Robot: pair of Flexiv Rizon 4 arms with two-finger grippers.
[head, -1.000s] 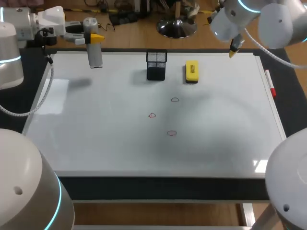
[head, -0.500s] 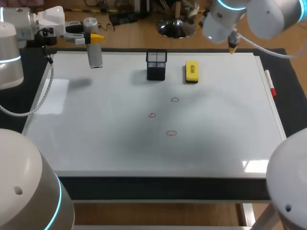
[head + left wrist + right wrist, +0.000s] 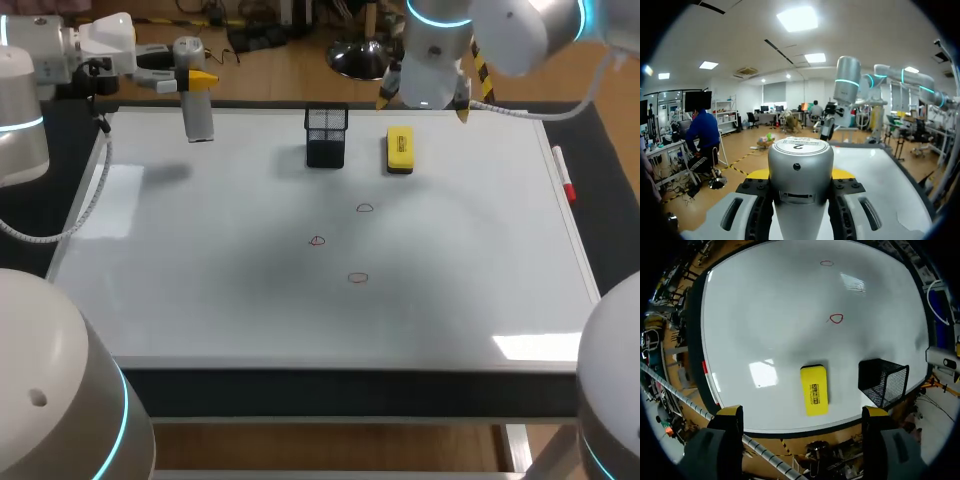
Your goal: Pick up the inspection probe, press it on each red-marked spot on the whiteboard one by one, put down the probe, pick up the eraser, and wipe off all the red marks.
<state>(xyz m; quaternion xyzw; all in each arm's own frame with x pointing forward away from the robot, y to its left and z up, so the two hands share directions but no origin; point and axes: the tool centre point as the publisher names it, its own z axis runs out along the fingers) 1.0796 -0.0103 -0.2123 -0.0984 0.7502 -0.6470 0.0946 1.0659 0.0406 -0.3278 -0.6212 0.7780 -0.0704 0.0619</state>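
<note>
change: your right gripper (image 3: 422, 105) slid left along the board's (image 3: 200, 300) far edge and now hangs over the eraser (image 3: 399, 150), fingers wide apart | means: you look set to grab it, yet all three red marks (image 3: 318, 241) are there | probe (image 3: 197, 112): grey tube, upright above the far left corner, left gripper (image 3: 200, 78) clamped on it

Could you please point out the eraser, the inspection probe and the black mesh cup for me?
eraser (image 3: 399, 150), head view, middle of its yellow top.
inspection probe (image 3: 198, 118), head view, its grey lower body.
black mesh cup (image 3: 326, 152), head view, its front wall.
</note>
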